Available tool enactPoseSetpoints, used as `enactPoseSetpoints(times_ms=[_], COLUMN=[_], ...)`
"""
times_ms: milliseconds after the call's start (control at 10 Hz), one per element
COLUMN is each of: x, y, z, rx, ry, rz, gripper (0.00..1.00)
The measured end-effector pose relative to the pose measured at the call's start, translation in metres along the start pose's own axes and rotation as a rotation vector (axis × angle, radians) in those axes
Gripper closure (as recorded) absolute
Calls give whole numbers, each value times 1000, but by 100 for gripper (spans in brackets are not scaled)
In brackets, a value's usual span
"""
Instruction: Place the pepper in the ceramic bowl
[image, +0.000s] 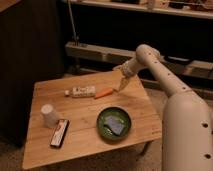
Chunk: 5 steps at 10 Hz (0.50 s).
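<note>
Pepper (104, 93) is seen lying flat on the table (85, 146), just beyond the far rim of the ceramic bowl (101, 119) and apart from it. The gripper (121, 86) is held pointing down, also just beyond that far rim, low over the table; the jaws are wide open.

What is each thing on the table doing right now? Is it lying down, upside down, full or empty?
pepper: lying flat on the table, not in the bowl
ceramic bowl: upright, a bluish thing inside, no pepper
gripper: pointing down just right of the pepper, not holding it
white cup: upside down
white tube: lying on its side
dark flat box: lying flat
</note>
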Motion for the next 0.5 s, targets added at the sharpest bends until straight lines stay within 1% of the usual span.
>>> enactPoseSetpoints(times_ms=[100, 200, 300, 400, 500], x=[-6, -7, -4, -4, -4], y=[2, 6, 13, 17, 19], z=[13, 21, 35, 45, 54], rx=[-19, -39, -71, -94, -110], ry=[-4, -2, 8, 15, 22], rz=[-10, -14, -16, -17, -18], gripper=[20, 20, 20, 20, 20])
